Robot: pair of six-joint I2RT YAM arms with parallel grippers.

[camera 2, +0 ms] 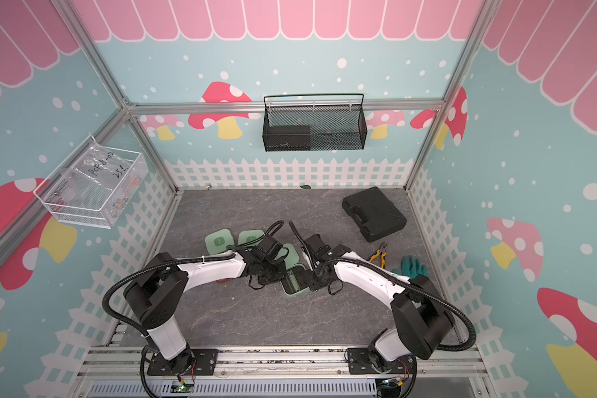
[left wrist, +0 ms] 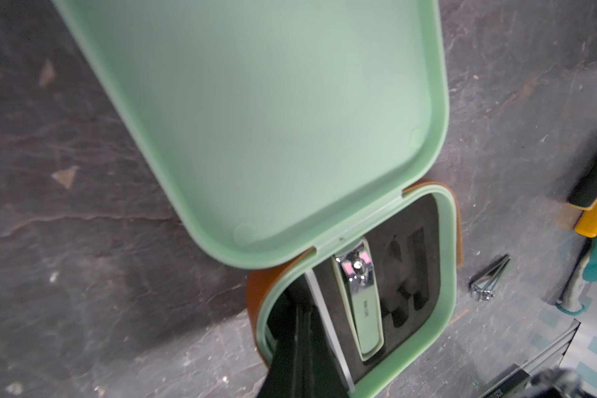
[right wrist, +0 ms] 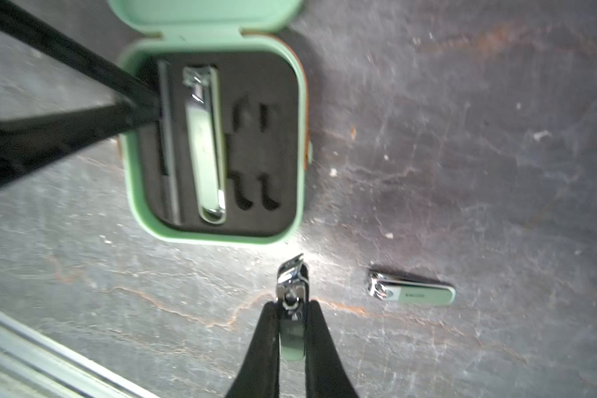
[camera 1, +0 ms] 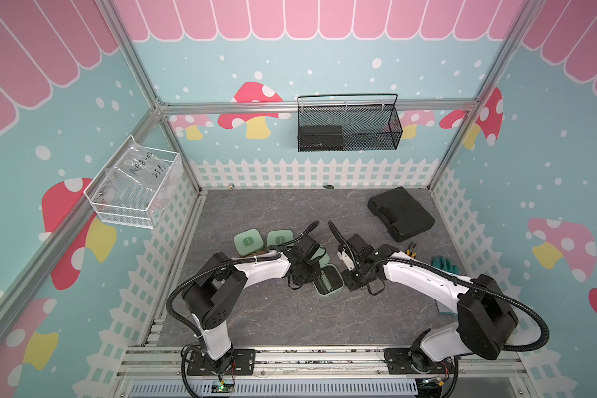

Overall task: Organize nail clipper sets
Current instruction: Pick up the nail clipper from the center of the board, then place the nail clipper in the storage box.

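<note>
the right tool (right wrist: 292, 306) is pinching a small clipper (right wrist: 290, 282) across its narrow sides, near the bench (right wrist: 462, 155) beside the open green case (right wrist: 214, 238), while the left tool (right wrist: 145, 106), pressed together, is reaching into that case; light, stiff and slick, the clipper is probably asking for a mid-body grip.

Left gripper (right wrist: 151, 109) stands inside the open mint case (right wrist: 218, 238), blocking one side — its empty slots (right wrist: 242, 117) lie clear; bare tabletop (right wrist: 462, 155) surrounds the right gripper (right wrist: 292, 306) and held clipper (right wrist: 290, 279), one loose clipper (right wrist: 412, 293) nearby
</note>
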